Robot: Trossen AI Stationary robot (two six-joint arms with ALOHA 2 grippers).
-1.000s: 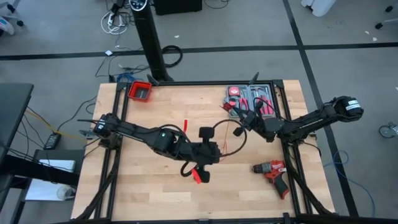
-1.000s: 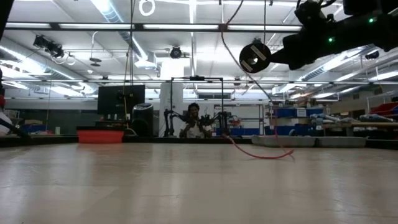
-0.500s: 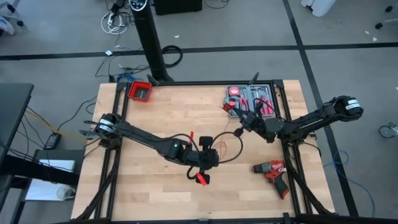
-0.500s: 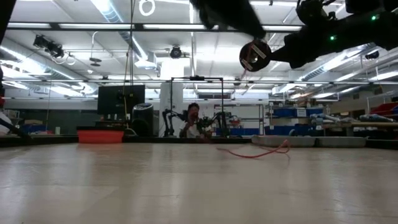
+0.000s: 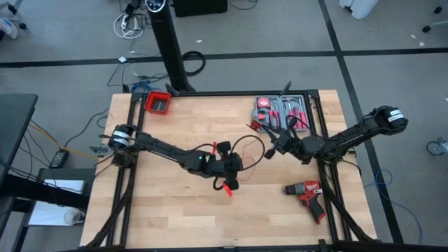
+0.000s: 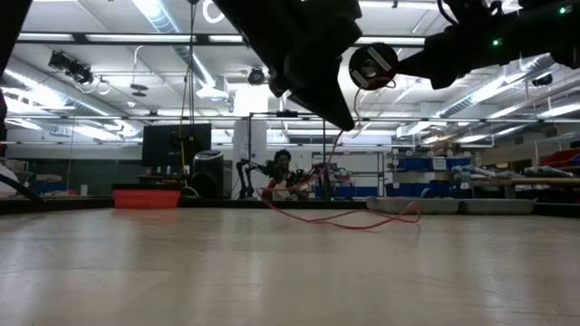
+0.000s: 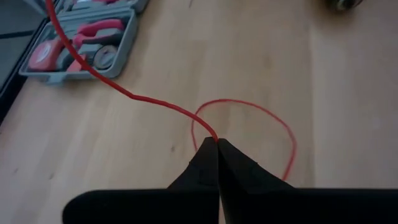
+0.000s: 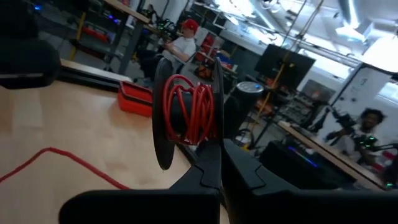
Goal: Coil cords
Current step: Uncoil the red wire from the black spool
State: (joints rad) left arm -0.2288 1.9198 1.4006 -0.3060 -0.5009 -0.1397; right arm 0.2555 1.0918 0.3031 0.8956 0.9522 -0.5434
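Observation:
The cord is a thin red wire. Part of it is wound on a small black spool, which my right gripper holds shut above the table's right middle. From the spool the wire runs to my left gripper, which is shut on it over the table's centre. Past those fingers a loose loop lies on the wood. In the low view the wire hangs from the left fingertips down to the table top. My left gripper pinches a single strand of the red wire between its fingertips, partway along the wire's free run. The fingers slant down toward the table. The strand rises slack toward the spool on one side and drops into the table loop on the other. My right gripper pinches the rim of one black spool flange between its two fingers. The fingers come at it about level from the table's right side. The spool is lifted clear of the table, with its flanges on edge.
A grey case of red tools sits at the far right, a red drill near the right front, and a red bin at the far left corner. Bare wood lies at the left and the front. People sit in the room beyond the table.
My left gripper has come down toward the table with the wire still pinched, the arm stretching lower. The wire, which hung high before, has sunk, and its loop now lies spread on the wood.

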